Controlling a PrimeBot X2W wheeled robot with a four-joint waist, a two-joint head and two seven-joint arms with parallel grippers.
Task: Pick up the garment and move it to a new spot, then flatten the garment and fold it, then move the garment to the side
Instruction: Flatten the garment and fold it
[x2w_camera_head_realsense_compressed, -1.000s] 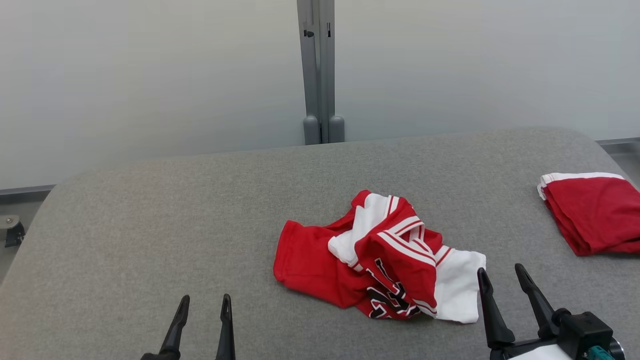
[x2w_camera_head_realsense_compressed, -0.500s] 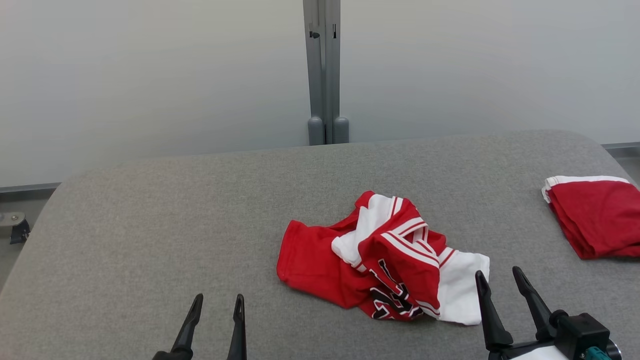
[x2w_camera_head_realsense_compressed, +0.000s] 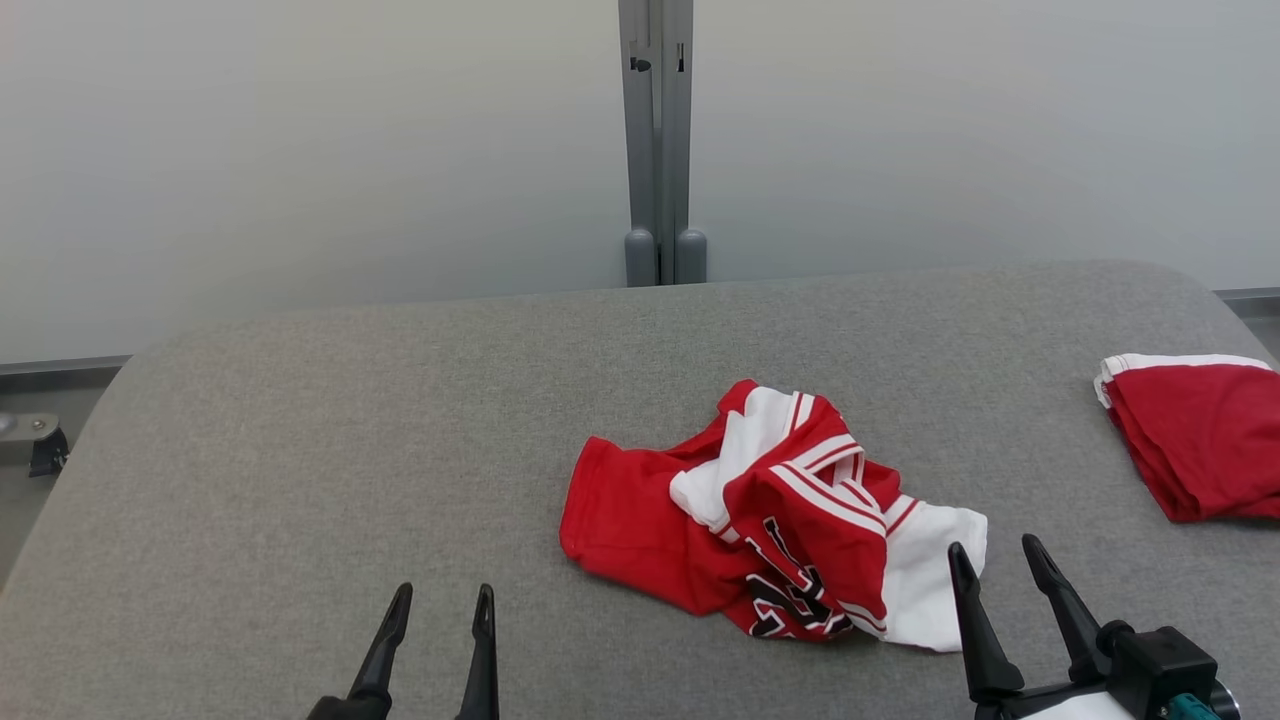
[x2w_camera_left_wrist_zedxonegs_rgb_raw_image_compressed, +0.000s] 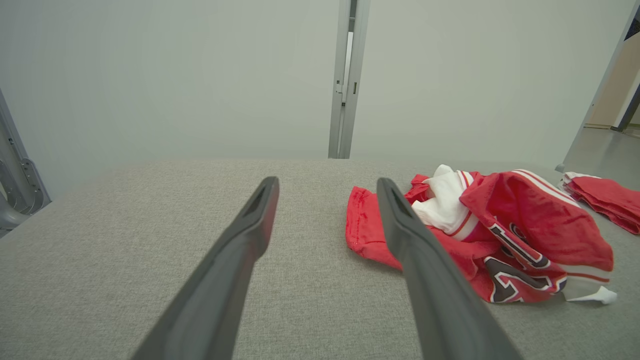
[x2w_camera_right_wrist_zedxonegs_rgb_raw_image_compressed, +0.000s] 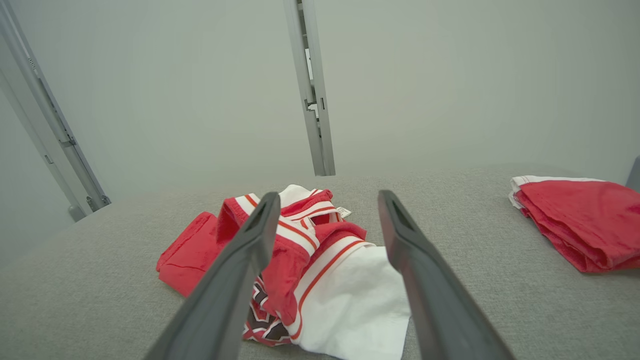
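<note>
Garment: where did it lie at this entry? (K.)

On the grey counter, right of centre in the head view, in a crumpled heap. Red cloth, white panels, red and white striped trim, dark lettering at the near edge. One red flap lay flat to the left and one white panel spread to the right. (M.)

State of the left jaws? (K.)

Apart and holding nothing. Their two dark fingers pointed over bare counter, to the left of the heap and clear of it. In the left wrist view the garment sat beyond the inner finger. (M.)

And the right jaws? (K.)

Also apart and holding nothing. Fingers stood at the near right of the heap, one tip just beside the white panel's edge. Contact could not be told. In the right wrist view the garment lay ahead, partly between the two fingers. (M.)

Anything else on the counter? (K.)

A folded red cloth with white edging, far right, well apart from the heap. A grey post stood behind the far edge. (M.)
</note>
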